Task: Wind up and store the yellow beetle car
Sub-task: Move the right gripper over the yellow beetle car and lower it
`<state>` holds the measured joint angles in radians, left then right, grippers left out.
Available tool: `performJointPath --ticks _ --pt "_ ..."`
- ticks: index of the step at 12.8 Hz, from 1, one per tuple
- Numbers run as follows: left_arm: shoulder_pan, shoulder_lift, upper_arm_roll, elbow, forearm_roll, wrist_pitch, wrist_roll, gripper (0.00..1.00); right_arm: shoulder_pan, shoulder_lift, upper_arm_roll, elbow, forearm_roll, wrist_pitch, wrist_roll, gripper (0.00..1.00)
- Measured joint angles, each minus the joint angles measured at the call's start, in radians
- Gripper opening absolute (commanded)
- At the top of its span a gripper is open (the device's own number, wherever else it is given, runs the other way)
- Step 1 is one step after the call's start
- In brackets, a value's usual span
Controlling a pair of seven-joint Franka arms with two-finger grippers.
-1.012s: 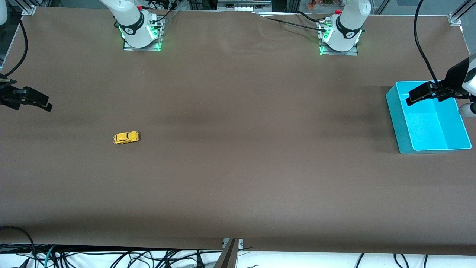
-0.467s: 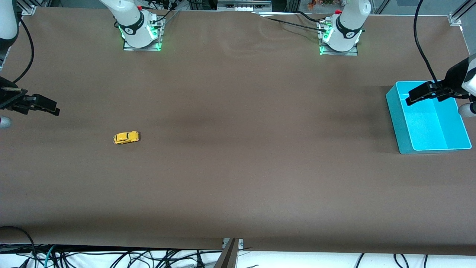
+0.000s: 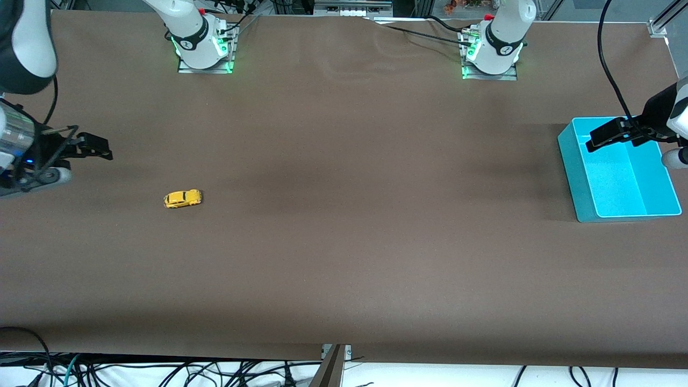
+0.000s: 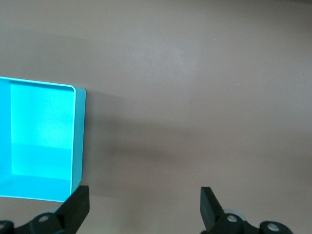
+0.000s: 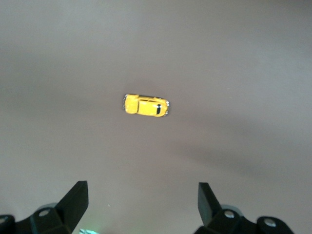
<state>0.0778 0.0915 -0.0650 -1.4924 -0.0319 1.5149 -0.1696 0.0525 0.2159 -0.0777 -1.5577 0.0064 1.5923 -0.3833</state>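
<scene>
The right gripper (image 3: 99, 151), jaws apart, hangs near the yellow beetle car (image 3: 183, 199), lengthwise along the bench (image 3: 344, 242), while the left gripper (image 3: 599, 141) waits agape over the cyan bin (image 3: 578, 177).

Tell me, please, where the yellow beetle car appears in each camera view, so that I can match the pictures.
Front view: the yellow beetle car stands on the brown table, toward the right arm's end, apart from both hands.
Left wrist view: not in it; only the cyan bin and bare table show.
Right wrist view: the car sits near the picture's middle, ahead of the open right hand.
Shared landmark: the brown table surface.
</scene>
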Motion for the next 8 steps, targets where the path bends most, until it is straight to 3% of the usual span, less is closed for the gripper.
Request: performJointPath --ticks 8 --pt "0.000 0.000 0.000 0.000 0.000 0.000 0.000 1.00 0.020 0.031 0.001 -0.241 -0.004 0.276 -0.571 0.99"
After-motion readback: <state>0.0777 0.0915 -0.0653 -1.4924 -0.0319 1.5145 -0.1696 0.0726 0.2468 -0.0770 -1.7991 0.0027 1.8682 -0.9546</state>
